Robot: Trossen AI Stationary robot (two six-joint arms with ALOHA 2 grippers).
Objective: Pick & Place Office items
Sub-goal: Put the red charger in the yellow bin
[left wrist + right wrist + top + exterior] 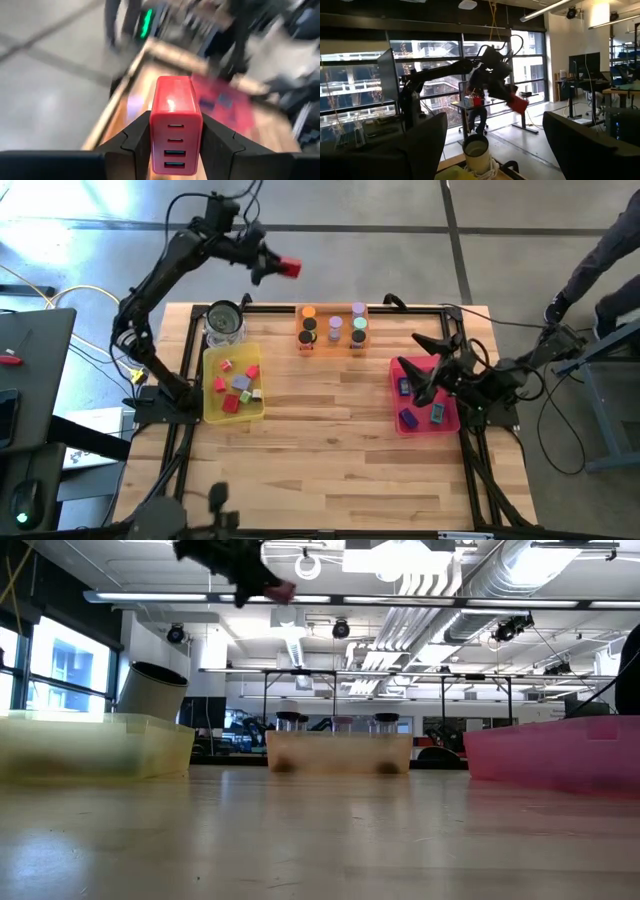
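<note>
My left gripper (278, 266) is raised high past the table's far edge, shut on a red block (291, 268) with four ports on one end; the low view shows the red block (283, 588) near the top. My right gripper (420, 366) hovers open over the pink tray (452, 420), which holds dark-blue and teal blocks (438, 415). In the right wrist view its fingers (420, 145) stand wide apart with nothing between them. Red and lavender blocks (240, 383) lie in the yellow tray (212, 405). Short cylinders (334, 330) stand in the orange tray (305, 348). My left gripper pinches the red block by its two long side faces (156, 135) between its two fingers (137, 142). The ported end faces back toward the wrist, and the other end sticks out past the fingertips. The fingers lie nearly level, pointing toward the table's right. The block is lifted clear of everything.
A pale, opaque cup (224, 323) stands just beyond the yellow tray at the far left. A black frame (400, 308) runs along the table's edges. A person stands off the table's far right corner (600, 270). Bare wood (330, 430) lies between the trays and the near edge.
</note>
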